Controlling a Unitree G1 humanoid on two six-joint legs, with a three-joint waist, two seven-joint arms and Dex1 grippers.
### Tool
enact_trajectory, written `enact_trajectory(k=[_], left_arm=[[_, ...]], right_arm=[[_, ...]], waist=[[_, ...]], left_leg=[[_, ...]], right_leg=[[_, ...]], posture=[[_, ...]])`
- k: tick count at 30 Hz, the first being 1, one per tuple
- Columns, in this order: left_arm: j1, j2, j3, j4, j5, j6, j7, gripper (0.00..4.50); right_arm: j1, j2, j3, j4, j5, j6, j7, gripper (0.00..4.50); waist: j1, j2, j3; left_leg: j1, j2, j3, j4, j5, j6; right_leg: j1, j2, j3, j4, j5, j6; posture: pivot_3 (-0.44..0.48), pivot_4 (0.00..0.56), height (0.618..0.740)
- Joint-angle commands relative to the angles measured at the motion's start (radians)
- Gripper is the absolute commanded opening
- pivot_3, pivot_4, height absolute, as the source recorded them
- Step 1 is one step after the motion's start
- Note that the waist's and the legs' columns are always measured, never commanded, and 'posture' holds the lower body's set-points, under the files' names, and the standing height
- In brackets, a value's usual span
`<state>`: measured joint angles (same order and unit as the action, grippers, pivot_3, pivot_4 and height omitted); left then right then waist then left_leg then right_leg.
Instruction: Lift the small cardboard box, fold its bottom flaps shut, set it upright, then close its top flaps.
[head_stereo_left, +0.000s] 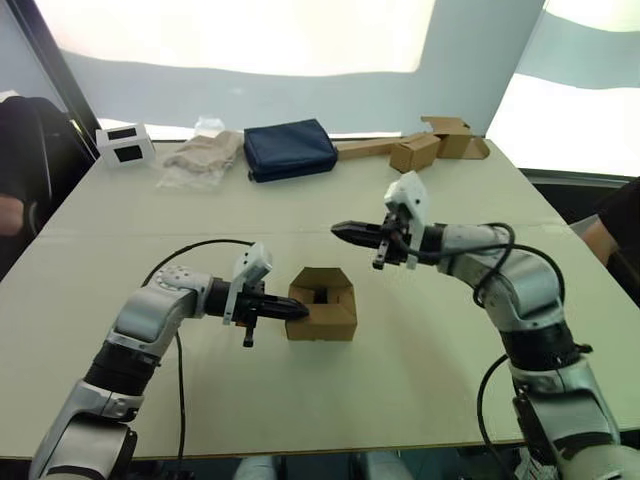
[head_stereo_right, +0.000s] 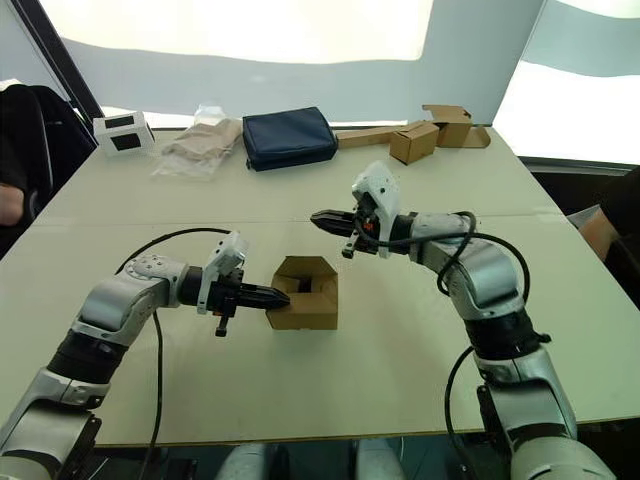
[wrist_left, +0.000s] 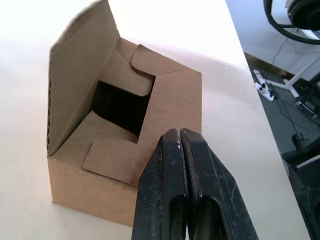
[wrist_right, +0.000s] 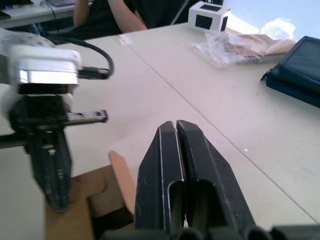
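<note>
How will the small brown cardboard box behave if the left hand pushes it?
The small brown corrugated cardboard box looks hollow, so probably light; it would likely slide on the smooth table. Its top flaps stand partly open and should bend easily. The shut left hand is at its side.

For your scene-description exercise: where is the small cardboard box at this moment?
In the left eye view the small cardboard box stands on the table, near its middle, flaps partly open. The shut left gripper touches its side; the right gripper hovers behind it.

left gripper (wrist_left: 181, 142) closed, right gripper (wrist_right: 176, 131) closed
</note>
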<state>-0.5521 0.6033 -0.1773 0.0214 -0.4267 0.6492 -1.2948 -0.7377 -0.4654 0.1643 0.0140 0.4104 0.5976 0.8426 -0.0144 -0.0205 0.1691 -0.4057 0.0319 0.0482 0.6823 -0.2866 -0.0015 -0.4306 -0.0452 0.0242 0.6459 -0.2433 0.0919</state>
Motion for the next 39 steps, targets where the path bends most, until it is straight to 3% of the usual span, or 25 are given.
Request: enact_trajectory(k=[1, 11, 28, 39], left_arm=[[0.01, 0.009, -0.006, -0.005, 0.006, 0.005, 0.015, 0.05], [0.027, 0.017, -0.005, -0.028, 0.0, 0.014, 0.031, 0.05], [-0.03, 0.063, 0.011, -0.005, -0.02, 0.024, -0.009, 0.05], [-0.037, 0.022, -0.031, 0.053, 0.022, -0.026, -0.013, 0.05]], right_arm=[[-0.033, 0.035, 0.057, 0.11, -0.076, -0.094, 0.038, 0.0], [0.015, 0.048, 0.1, 0.074, -0.107, -0.095, 0.103, 0.0], [0.112, 0.053, 0.093, 0.03, -0.137, -0.084, 0.085, 0.0], [0.161, 0.056, 0.07, -0.116, -0.104, -0.029, 0.047, 0.0]], waist=[[0.0, 0.0, 0.0], [-0.001, 0.0, 0.0], [-0.002, 0.0, 0.0], [-0.003, 0.0, 0.0]], left_leg=[[-0.001, 0.0, 0.0, 0.0, 0.0, 0.0], [-0.001, 0.0, -0.002, 0.001, 0.0, 0.0], [0.0, 0.0, -0.002, 0.001, 0.0, 0.0], [0.0, 0.0, -0.002, 0.001, 0.0, 0.0]], right_leg=[[-0.001, 0.0, 0.0, 0.0, 0.0, 0.0], [-0.001, -0.001, 0.001, 0.001, 0.0, 0.0], [-0.001, 0.0, 0.001, 0.001, 0.0, 0.0], [-0.001, 0.0, 0.001, 0.001, 0.0, -0.001]], posture=[[0.0, 0.15, 0.74], [0.0, 0.15, 0.74], [0.0, 0.15, 0.74], [0.0, 0.15, 0.74]])
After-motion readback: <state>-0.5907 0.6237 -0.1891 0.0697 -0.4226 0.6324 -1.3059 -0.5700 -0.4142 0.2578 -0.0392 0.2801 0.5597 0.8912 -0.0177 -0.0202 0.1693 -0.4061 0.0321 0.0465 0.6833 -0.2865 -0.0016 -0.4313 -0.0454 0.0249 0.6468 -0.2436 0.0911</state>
